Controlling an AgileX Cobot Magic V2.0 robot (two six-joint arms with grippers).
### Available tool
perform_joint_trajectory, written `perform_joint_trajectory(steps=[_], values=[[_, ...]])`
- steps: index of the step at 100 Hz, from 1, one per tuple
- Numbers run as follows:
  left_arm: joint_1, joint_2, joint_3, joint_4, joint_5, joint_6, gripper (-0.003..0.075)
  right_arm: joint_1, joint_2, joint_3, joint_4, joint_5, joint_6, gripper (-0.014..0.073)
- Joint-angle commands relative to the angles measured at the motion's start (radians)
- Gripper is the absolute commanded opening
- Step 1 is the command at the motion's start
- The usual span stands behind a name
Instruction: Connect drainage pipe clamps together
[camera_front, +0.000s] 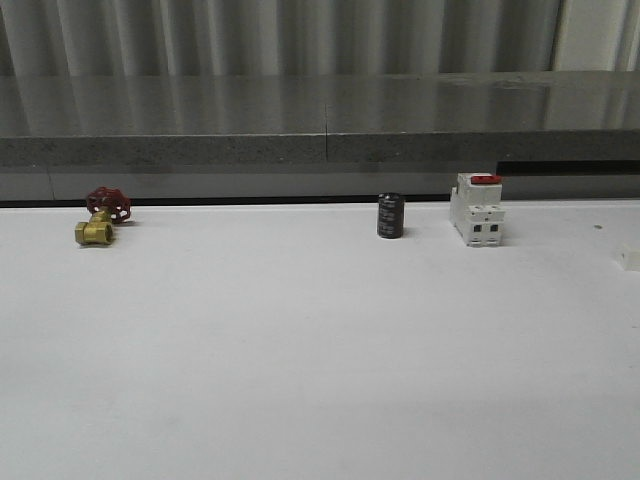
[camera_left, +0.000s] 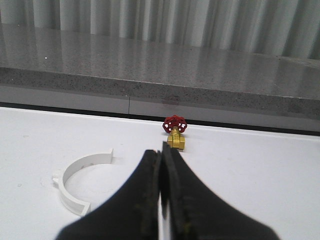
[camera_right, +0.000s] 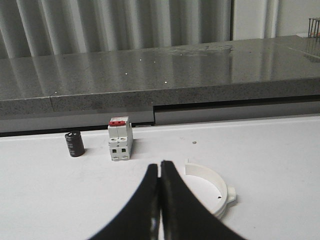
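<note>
Looking forward over the table (camera_front: 320, 380) I see a brass valve (camera_front: 100, 218) far left, a black cylinder (camera_front: 390, 215) and a white breaker (camera_front: 477, 209) at the back. From my left wrist, the left claw (camera_left: 161, 165) is pressed closed on nothing, and one half-ring (camera_left: 80, 181) lies flat on the table just beside it, its open side turned toward the claw. From my right wrist, the right claw (camera_right: 160, 175) is likewise closed and empty, with the other half-ring (camera_right: 212, 187) lying flat close beside it, so I judge each arm should take its own near piece.
</note>
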Motion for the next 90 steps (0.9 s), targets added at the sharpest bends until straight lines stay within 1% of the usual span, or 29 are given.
perform_joint_trajectory(steps=[1,26,40,57,67,79,90], values=[[-0.002,-0.033,0.046,-0.007,-0.081,-0.011,-0.0020,-0.008,-0.018,-0.021,0.000,-0.084,-0.009,-0.0067],[-0.002,-0.033,0.046,-0.007,-0.081,-0.011,-0.0020,-0.008,-0.018,-0.021,0.000,-0.084,-0.009,-0.0067],[-0.002,-0.033,0.042,-0.007,-0.104,-0.011,-0.0020,-0.008,-0.018,-0.021,0.000,-0.084,-0.009,-0.0067],[-0.002,-0.026,-0.030,-0.007,-0.096,-0.011,-0.0020,-0.008,-0.018,-0.021,0.000,-0.084,-0.009,-0.0067],[-0.002,0.013,-0.125,-0.007,-0.038,-0.011,-0.0020,-0.008,-0.018,-0.021,0.000,-0.084,-0.009,-0.0067],[-0.002,0.108,-0.255,-0.005,0.118,-0.011,-0.0020,-0.008,-0.018,-0.021,0.000,-0.084,-0.009,-0.0067],[-0.002,0.233,-0.378,-0.005,0.249,-0.011,-0.0020,-0.008,-0.018,-0.021,0.000,-0.084,-0.009,-0.0067]])
